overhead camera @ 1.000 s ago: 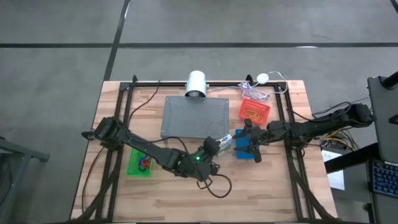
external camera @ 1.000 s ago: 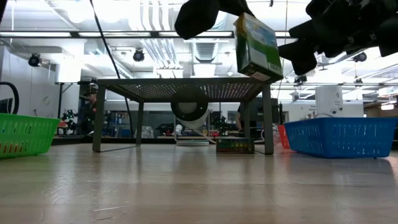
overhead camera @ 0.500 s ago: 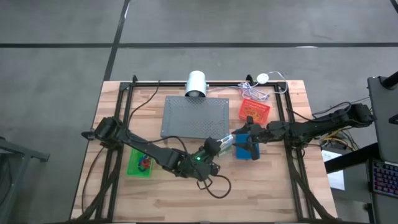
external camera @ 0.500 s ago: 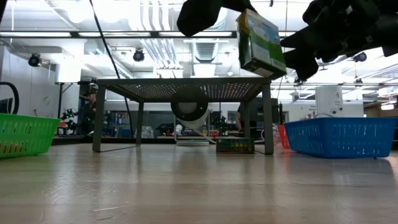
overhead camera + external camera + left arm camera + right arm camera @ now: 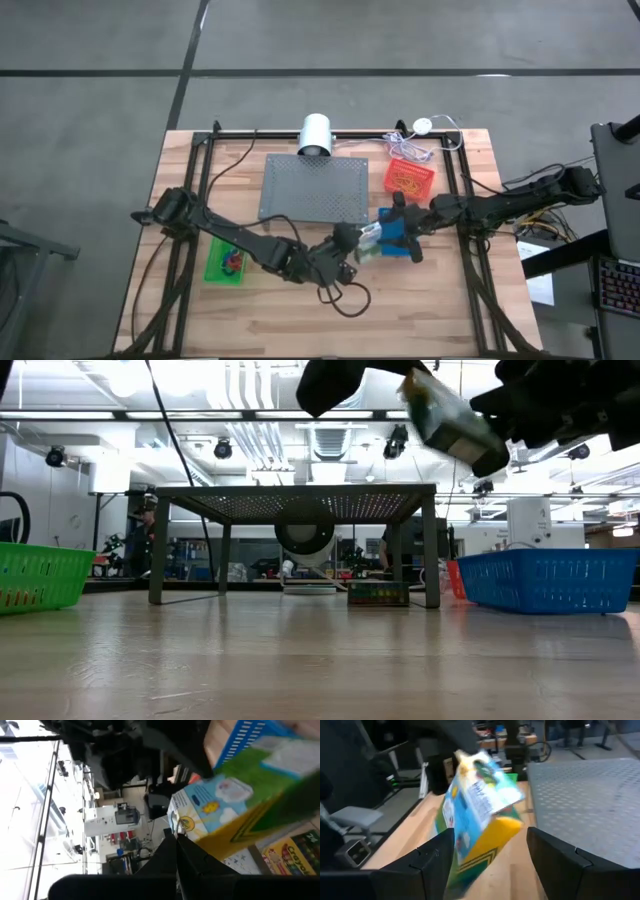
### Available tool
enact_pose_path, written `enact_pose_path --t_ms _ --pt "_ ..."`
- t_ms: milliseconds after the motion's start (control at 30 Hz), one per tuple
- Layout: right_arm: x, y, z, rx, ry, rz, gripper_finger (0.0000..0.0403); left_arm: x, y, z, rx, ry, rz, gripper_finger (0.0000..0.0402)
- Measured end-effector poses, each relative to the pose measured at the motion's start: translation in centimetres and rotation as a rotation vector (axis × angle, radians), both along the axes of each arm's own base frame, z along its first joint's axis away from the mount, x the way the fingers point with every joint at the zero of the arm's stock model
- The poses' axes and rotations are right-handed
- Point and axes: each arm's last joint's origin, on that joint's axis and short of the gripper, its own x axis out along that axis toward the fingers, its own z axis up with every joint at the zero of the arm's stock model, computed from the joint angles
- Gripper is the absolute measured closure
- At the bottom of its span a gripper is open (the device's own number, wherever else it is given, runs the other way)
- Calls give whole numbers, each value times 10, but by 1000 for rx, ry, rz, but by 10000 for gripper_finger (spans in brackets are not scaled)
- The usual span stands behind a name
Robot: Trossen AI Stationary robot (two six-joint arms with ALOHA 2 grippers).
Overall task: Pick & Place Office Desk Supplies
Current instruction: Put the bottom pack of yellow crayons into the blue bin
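Evidently we see a handover: left gripper point(image 5: 352, 240) pinches the crayon box point(image 5: 368, 234); right gripper point(image 5: 400, 232), at 3 o'clock, spread around it.

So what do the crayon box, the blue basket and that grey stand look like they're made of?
The crayon box looks like printed cardboard with a slight sheen: flat folded faces, sharp edges, colour artwork. The blue basket looks like moulded plastic with an even colour and a thin-ribbed mesh wall. The grey stand looks like perforated sheet metal, matt, with regular small holes and thin bent legs.

Tilted crayon box point(image 5: 235, 815) before a blue mesh basket point(image 5: 250, 740).
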Motion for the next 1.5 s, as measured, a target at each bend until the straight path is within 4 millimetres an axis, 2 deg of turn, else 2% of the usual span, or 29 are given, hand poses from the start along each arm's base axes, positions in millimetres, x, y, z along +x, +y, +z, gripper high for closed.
enact_pose_path --t_ms 367,533,1300,1400,1500 --pt "0 0 1 7 -8 0 167 6 7 5 -21 -39 -29 400" --pt "0 0 1 3 -9 -1 183 7 11 4 -22 -37 -22 400" --pt "0 0 1 -19 -12 1 332 8 13 4 -24 -38 -16 400" --pt "0 0 1 -19 -12 -1 333 8 14 4 -24 -39 -13 395" --pt "0 0 1 -19 -12 -1 317 8 15 4 -23 -38 -10 388"
